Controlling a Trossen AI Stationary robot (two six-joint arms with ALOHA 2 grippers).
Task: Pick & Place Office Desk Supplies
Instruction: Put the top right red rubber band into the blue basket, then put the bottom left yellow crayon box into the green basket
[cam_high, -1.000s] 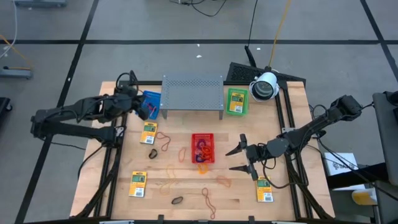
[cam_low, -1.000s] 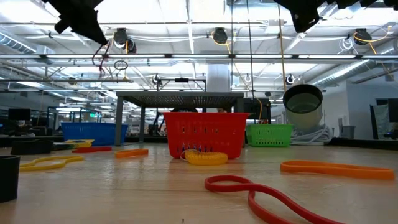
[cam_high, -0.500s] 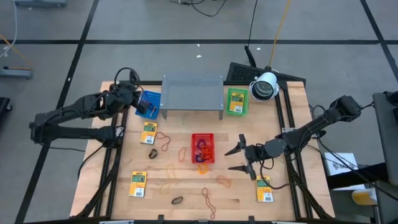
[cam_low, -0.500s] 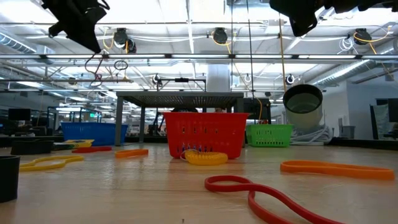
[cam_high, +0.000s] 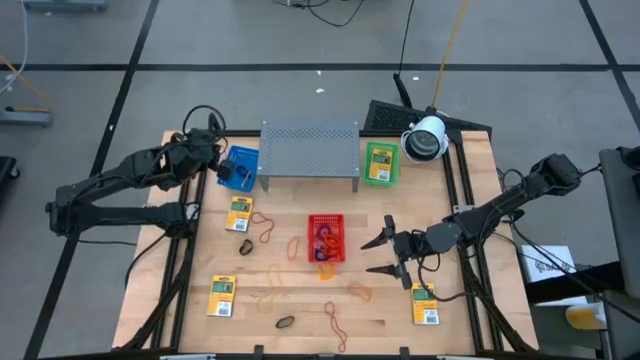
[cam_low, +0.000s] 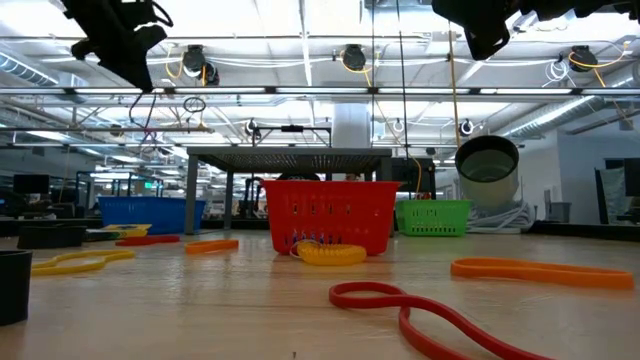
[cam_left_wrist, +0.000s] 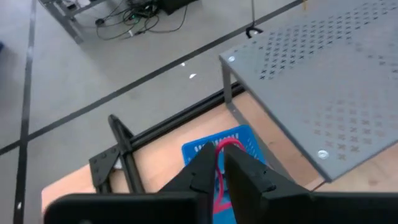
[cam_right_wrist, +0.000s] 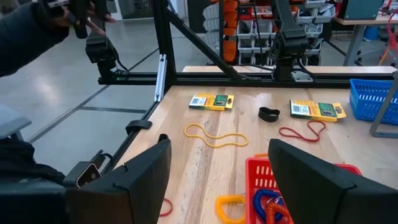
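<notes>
Above the blue mesh basket (cam_high: 243, 164) beside the grey perforated metal rack (cam_high: 310, 148), the left gripper (cam_left_wrist: 216, 175) pinches a red rubber-band loop (cam_left_wrist: 221, 169), while the right gripper (cam_high: 383, 254) gapes wide beside the red mesh basket (cam_high: 325, 238).

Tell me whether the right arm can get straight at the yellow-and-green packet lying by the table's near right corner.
Probably yes. The right gripper hangs open just beside the flat yellow-and-green rectangular packet, which lies alone on bare wooden table; no basket, rack or band covers it. The red mesh basket sits on the gripper's other side.
</notes>
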